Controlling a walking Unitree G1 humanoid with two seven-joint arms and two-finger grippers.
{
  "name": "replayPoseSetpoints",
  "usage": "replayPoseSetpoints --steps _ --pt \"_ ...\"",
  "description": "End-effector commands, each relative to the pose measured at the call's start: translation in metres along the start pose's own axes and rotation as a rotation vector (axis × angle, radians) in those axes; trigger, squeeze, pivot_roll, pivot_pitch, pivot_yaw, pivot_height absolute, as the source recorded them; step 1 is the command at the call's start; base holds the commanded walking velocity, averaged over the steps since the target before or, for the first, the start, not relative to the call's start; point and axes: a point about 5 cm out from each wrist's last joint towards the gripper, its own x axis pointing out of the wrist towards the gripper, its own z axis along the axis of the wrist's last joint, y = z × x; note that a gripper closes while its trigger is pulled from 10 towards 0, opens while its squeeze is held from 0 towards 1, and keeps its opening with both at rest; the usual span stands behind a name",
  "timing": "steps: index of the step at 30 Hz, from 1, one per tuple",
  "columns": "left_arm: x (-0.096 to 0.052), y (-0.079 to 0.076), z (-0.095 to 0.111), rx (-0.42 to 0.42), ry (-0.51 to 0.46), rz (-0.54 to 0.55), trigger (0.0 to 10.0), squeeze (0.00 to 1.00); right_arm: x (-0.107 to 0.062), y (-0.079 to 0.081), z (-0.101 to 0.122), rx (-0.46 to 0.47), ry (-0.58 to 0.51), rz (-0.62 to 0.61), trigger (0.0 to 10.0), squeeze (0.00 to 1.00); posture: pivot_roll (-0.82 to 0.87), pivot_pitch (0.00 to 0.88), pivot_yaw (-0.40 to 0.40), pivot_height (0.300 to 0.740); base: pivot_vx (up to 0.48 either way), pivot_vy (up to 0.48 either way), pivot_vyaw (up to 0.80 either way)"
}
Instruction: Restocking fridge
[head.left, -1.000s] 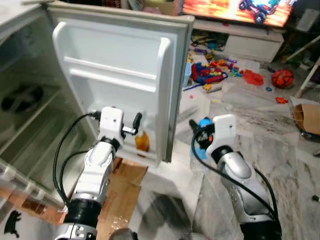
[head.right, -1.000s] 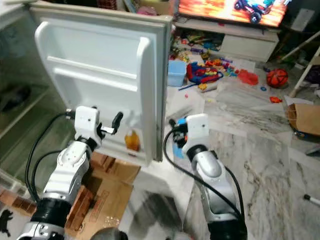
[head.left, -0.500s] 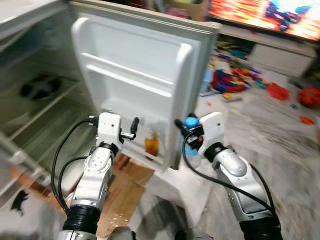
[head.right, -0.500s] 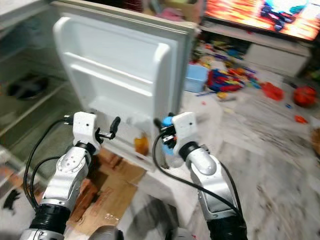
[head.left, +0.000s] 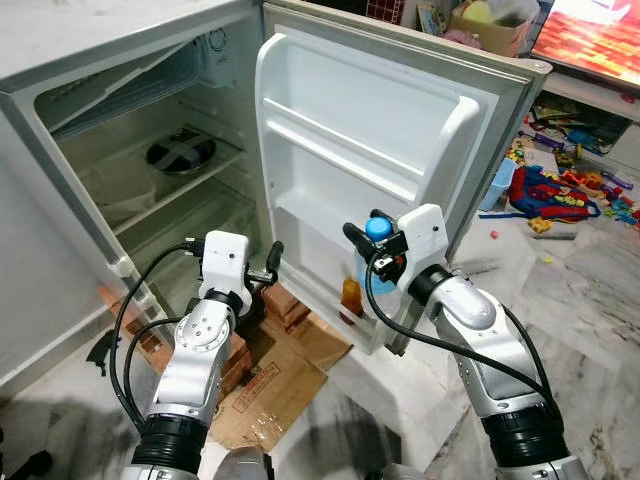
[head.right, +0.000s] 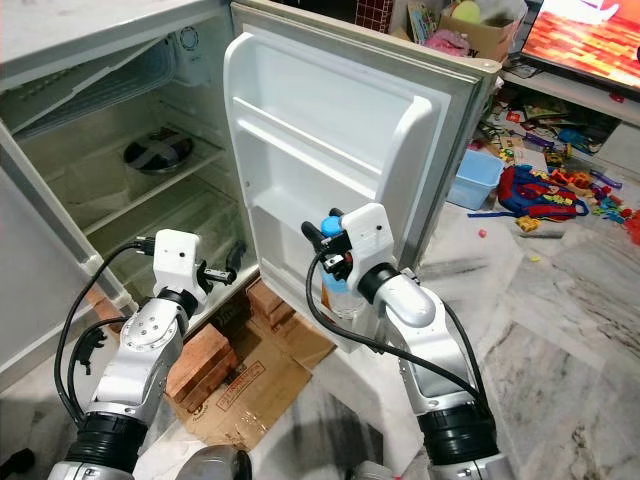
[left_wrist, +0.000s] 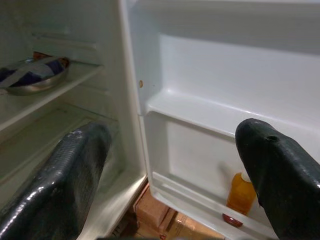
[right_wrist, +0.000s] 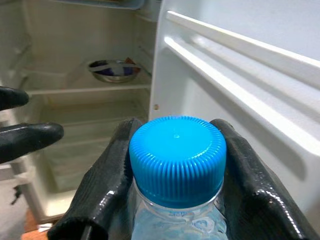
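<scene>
Right gripper (right_wrist: 175, 170) jaws pinch a clear water bottle (head.left: 376, 268) just under its blue cap (right_wrist: 177, 152), one finger on each side of the neck; bottle held upright just in front of the open fridge door's (head.left: 400, 150) lower shelf, near a small orange bottle (head.left: 351, 296) standing in that shelf. Left gripper (left_wrist: 170, 165) jaws spread, empty, aimed at the door hinge edge. Steel bowl (head.left: 181, 155) on an inner fridge shelf
</scene>
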Motion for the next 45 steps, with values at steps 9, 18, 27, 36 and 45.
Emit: replayPoseSetpoints --steps 9,18,27,36,45 --pt "0.001 0.002 0.003 -0.003 -0.001 0.020 10.0 0.00 0.004 0.008 0.007 -0.030 -0.052 0.042 10.0 0.00 0.02 0.016 -0.021 0.740 0.134 -0.315 0.80" --pt "0.002 0.002 0.001 -0.009 0.020 0.035 10.0 0.00 0.007 -0.001 0.003 -0.027 -0.038 0.005 10.0 0.00 0.01 0.016 -0.020 0.740 0.000 0.000 0.26" --pt "0.001 0.002 0.000 -0.013 0.024 0.039 10.0 0.00 0.013 -0.015 0.000 -0.097 -0.013 -0.094 10.0 0.00 0.01 0.014 -0.026 0.740 0.247 0.000 0.00" --pt "0.001 0.002 -0.001 -0.011 0.030 0.034 10.0 0.00 0.015 -0.060 -0.009 -0.038 0.058 -0.363 10.0 0.00 0.01 0.015 -0.025 0.740 0.376 0.000 0.00" --pt "0.001 0.001 -0.001 -0.028 0.030 0.035 10.0 0.00 0.008 -0.083 -0.015 -0.046 0.105 -0.537 10.0 0.00 0.02 0.017 -0.026 0.740 0.421 0.000 0.00"
